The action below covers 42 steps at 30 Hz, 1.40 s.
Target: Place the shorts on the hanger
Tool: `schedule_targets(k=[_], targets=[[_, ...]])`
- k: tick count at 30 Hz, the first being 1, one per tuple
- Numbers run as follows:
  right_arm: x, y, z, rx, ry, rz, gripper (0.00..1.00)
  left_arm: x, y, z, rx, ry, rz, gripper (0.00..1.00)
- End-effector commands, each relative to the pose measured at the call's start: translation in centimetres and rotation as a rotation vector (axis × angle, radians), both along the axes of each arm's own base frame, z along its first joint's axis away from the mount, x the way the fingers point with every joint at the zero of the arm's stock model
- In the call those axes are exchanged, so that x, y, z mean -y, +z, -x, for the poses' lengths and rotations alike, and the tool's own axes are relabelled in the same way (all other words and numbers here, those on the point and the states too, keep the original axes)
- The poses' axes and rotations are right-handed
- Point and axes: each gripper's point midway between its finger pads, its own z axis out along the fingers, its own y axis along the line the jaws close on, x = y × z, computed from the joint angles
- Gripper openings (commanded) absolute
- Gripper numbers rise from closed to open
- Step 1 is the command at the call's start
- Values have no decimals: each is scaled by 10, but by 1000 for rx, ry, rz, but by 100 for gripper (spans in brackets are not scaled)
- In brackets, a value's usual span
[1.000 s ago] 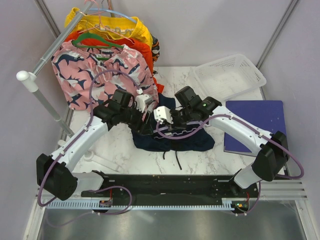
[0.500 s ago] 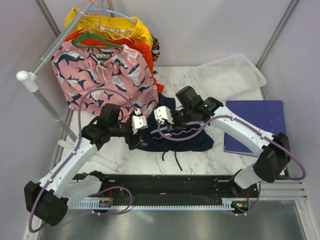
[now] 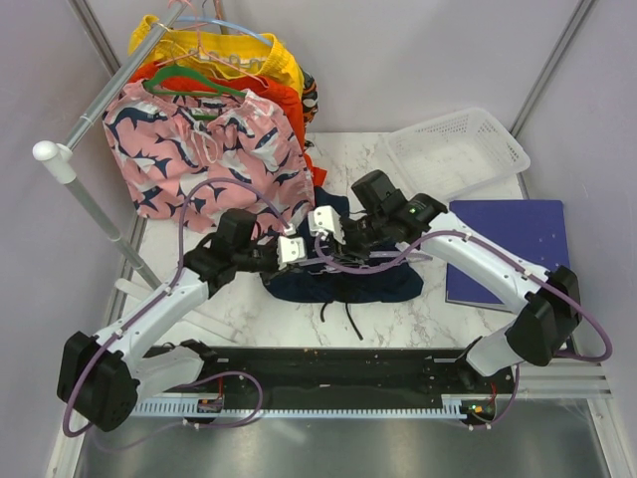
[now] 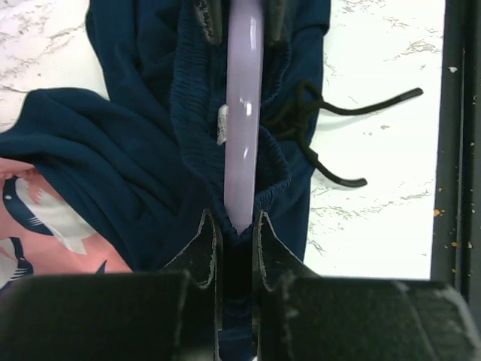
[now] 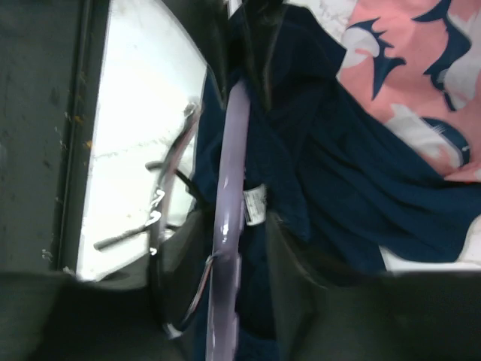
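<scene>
The navy shorts [image 3: 350, 283] lie bunched on the marble table between my two arms, their drawstring [image 3: 350, 317] trailing toward the near edge. In the left wrist view the pale hanger [image 4: 244, 113] runs above the elastic waistband, past a small white label [image 4: 222, 125]. My left gripper [image 4: 234, 218] is shut on the hanger's end. My right gripper [image 5: 233, 218] stands open, with the hanger bar [image 5: 229, 173] and the navy fabric [image 5: 338, 165] loose between its fingers; this view is blurred. Both grippers meet over the shorts' upper left edge.
Pink shark-print shorts [image 3: 209, 149] hang on a green hanger from the rack pole [image 3: 90, 199], with orange and yellow shorts behind them. A white basket [image 3: 458, 149] stands at the back right. A dark blue board [image 3: 508, 249] lies at the right. A black rail [image 3: 328, 373] lines the near edge.
My left arm swung out to the left with its gripper open, then came back and shut on the hanger's end. My right gripper, shut a second ago, has opened.
</scene>
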Motion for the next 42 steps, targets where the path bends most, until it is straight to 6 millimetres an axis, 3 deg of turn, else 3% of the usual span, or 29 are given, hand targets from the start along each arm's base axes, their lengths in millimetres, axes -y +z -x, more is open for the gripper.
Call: schedule_targets(k=[1, 3, 4, 6, 7, 9, 10, 14, 17, 22, 28, 34, 38, 42], targets=[[3, 73, -12, -152, -191, -257, 73, 4, 5, 6, 48, -39, 41, 2], [14, 88, -13, -328, -327, -350, 87, 3, 7, 10, 46, -50, 60, 2], [28, 103, -17, -333, -393, -399, 91, 3, 11, 14, 49, -60, 75, 2], [43, 114, -23, -407, -511, -463, 95, 5, 16, 20, 65, -91, 107, 2], [60, 120, -33, -412, -579, -494, 95, 4, 13, 23, 79, -104, 108, 2], [77, 112, -43, -443, -676, -485, 94, 4, 18, 19, 105, -92, 120, 2], [89, 98, -55, -419, -742, -443, 92, 5, 21, 18, 102, -89, 126, 2], [114, 24, -60, -475, -900, -201, 86, 11, 36, 20, 96, -114, 163, 2], [119, -19, -58, -554, -939, -96, 78, 13, 44, 21, 104, -125, 180, 2], [125, -69, -53, -656, -998, 31, 73, 13, 48, 19, 107, -120, 182, 2], [129, -106, -48, -696, -1077, 81, 71, 14, 52, 19, 111, -123, 189, 2], [110, -124, -44, -686, -1099, 60, 68, 16, 55, 20, 98, -119, 202, 2], [113, -147, -50, -663, -1141, 48, 63, 16, 59, 23, 86, -119, 216, 2], [127, -154, -58, -593, -1214, 66, 42, 10, 61, 23, 79, -78, 222, 2]])
